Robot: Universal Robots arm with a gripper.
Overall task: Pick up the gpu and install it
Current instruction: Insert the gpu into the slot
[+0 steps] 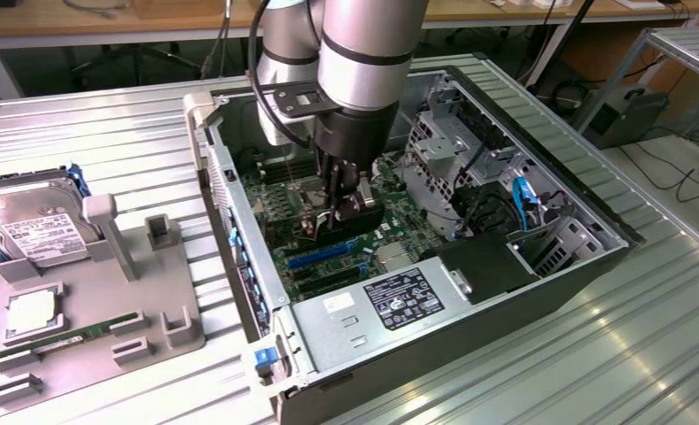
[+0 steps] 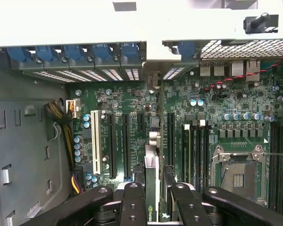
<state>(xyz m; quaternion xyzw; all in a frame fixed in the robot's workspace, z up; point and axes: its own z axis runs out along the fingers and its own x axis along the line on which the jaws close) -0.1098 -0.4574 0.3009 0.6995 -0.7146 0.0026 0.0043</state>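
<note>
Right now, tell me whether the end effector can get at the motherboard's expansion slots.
Probably yes: the end effector, shut on the gpu, is inside the open case above the expansion slots, with nothing visible between.

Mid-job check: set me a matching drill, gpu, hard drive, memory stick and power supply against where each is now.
1 gpu
2 hard drive
3 memory stick
4 power supply

A in a corner of the case
B in the gripper, over the motherboard
C on the tray, blue rails alongside
D on the tray, in a narrow slot

Pairs: 1-B, 2-C, 3-D, 4-A
</note>
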